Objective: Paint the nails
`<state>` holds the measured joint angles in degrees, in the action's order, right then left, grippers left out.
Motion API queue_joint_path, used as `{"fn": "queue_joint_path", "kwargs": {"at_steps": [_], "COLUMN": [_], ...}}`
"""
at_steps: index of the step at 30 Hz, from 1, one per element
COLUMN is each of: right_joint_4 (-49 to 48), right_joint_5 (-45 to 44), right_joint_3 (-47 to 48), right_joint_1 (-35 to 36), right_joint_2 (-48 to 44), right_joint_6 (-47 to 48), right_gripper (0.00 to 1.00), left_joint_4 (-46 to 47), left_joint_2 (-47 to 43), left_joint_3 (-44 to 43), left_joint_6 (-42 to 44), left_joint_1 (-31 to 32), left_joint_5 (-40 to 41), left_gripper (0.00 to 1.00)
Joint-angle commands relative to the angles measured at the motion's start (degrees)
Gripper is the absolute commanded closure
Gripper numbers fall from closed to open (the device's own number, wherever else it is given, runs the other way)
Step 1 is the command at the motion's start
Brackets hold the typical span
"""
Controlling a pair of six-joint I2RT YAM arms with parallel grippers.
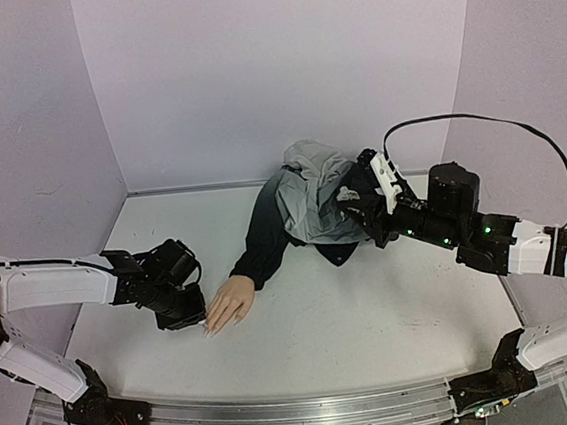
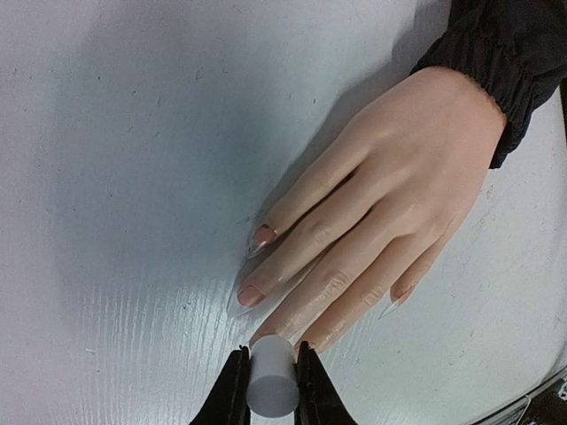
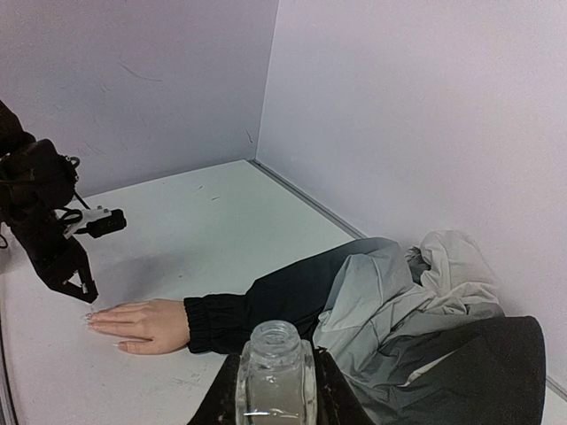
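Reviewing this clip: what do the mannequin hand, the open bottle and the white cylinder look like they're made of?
The mannequin hand looks like silicone or vinyl: matte skin tone, moulded knuckle creases. The bottle seems clear glass: transparent, thick rim, bright glints. The white cylinder is probably plastic: smooth, opaque, matte.

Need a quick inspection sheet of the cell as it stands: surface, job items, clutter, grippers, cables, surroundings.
Surface: white table, glossy, faint marks.
Job's things: mannequin hand flat, palm down; nails long with clear tips, cannot tell if painted.
Clutter: bunched grey and black jacket behind the hand.
Grippers: left gripper fingers shut on a white cap at the mannequin's fingertips; right gripper shut on an open glass bottle.
Cables: black cable looping above the right arm.
Surroundings: lilac walls on three sides.
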<state>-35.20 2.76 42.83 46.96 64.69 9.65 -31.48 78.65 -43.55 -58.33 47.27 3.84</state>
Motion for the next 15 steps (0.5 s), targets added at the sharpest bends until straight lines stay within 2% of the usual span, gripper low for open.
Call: {"fn": "queue_joint_path", "kwargs": {"at_steps": [1, 15], "right_joint_4": [-4.3, -4.4], "right_joint_5": [0.1, 0.4], "right_joint_3": [0.2, 0.3], "right_joint_1": [0.2, 0.1], "right_joint_2": [-0.6, -0.1], "right_joint_6": [-0.2, -0.2], "right_gripper": [1.0, 1.0], "left_joint_4": [1.2, 0.7], "left_joint_2": [-0.4, -3.7], "left_joint_3": [-1.5, 2.1], "left_joint_6": [0.5, -0.9], "left_joint_1": [0.0, 0.0], "left_joint_5": [0.7, -1.3], "left_gripper": [1.0, 1.0]}}
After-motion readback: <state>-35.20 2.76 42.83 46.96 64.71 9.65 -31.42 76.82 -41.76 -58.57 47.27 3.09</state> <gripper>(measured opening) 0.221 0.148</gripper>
